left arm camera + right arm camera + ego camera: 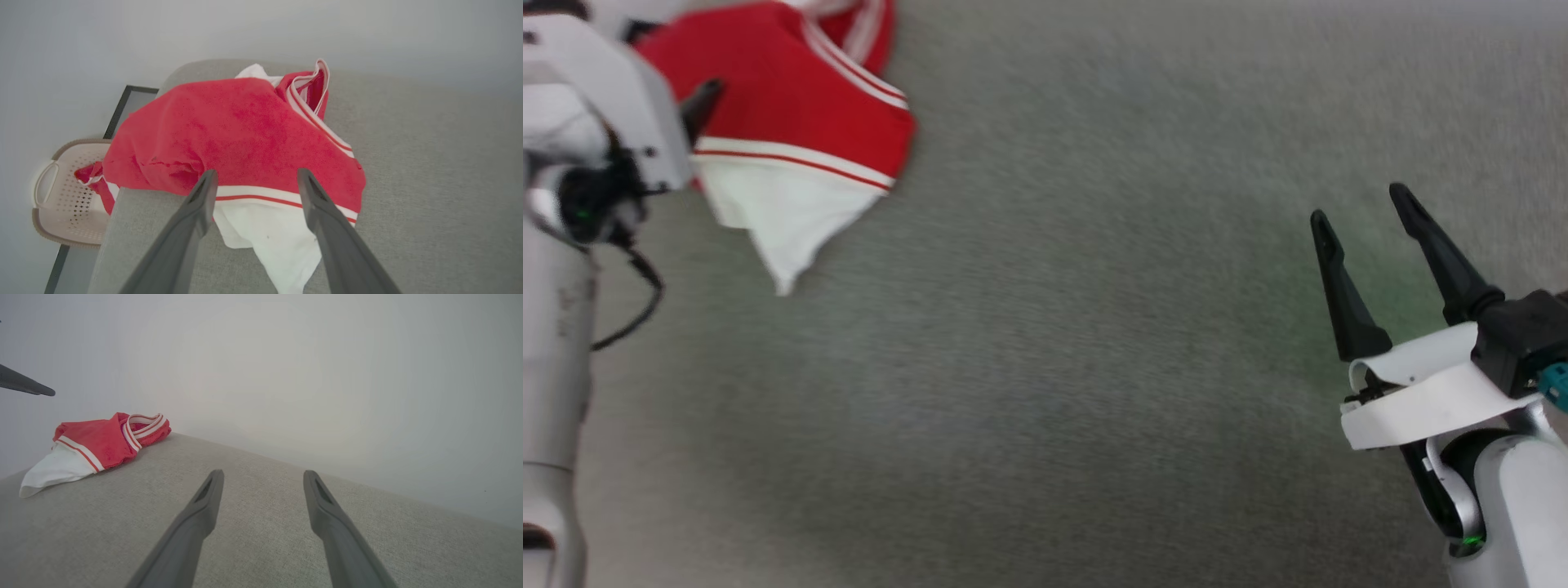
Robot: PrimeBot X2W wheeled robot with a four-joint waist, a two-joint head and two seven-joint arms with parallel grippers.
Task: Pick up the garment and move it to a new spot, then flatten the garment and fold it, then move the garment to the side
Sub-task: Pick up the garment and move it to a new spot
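In the head view, the garment (792, 106) lies bunched at the far left corner of the grey desk (1045, 327), red body uppermost, with a white sleeve pointing toward me below a striped band. My left gripper (698, 102) sits at the shirt's left edge; I can make out just one dark finger against the red cloth. My right gripper (1358, 204) is well apart from it at the lower right, over bare desk, jaws spread wide and empty.

In the left wrist view, the left jaws stand wide open, and the two fingers (196, 212) frame the striped band where red meets the white sleeve. Nothing is pinched between them. One red end of the shirt droops over the desk's edge above a pale perforated basket (61, 196) down on the floor.

In the right wrist view, the right jaws are equally wide, with only grey desk between the fingers (327, 514). The shirt is far off at the left. A dark finger (24, 384) of the left gripper hangs above the shirt, with a clear gap between them.
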